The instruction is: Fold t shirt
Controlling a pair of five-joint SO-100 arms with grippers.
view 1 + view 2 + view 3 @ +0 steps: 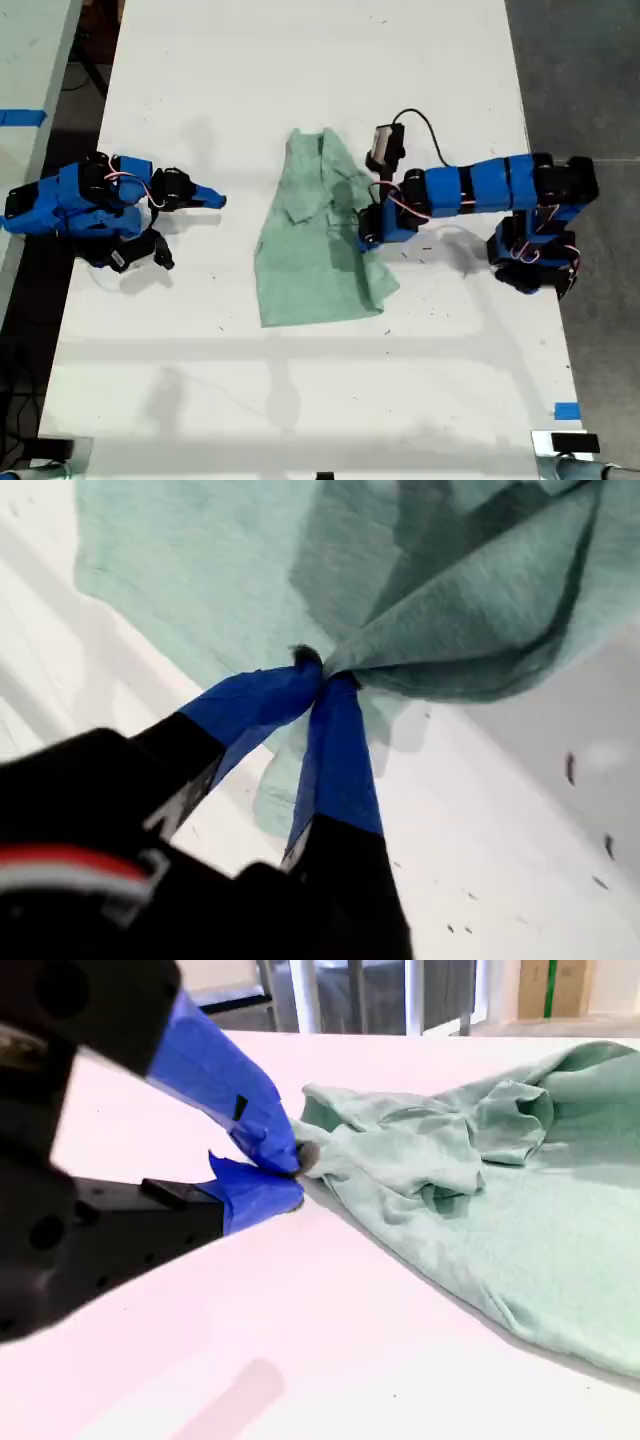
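The pale mint-green t shirt (305, 260) lies wrinkled on the white table (300, 400), narrow end toward the far side, with a flap folded over near the top. My first gripper (368, 238) reaches in from the exterior view's right and is shut on a bunched edge of the t shirt (200, 570); in the first wrist view its blue-taped fingertips (322, 675) pinch the cloth, which hangs raised off the table. At the exterior view's left, my second gripper (218, 200) rests clear of the shirt. Its jaws (292, 1178) are shut on nothing, with the t shirt (520, 1230) beyond them.
A blue tape mark (566, 410) sits near the table's front corner at the exterior view's right. Dark floor borders the table on both sides. Another pale surface with blue tape (20, 117) stands at the exterior view's far left. A black cable (425, 125) loops over the first arm.
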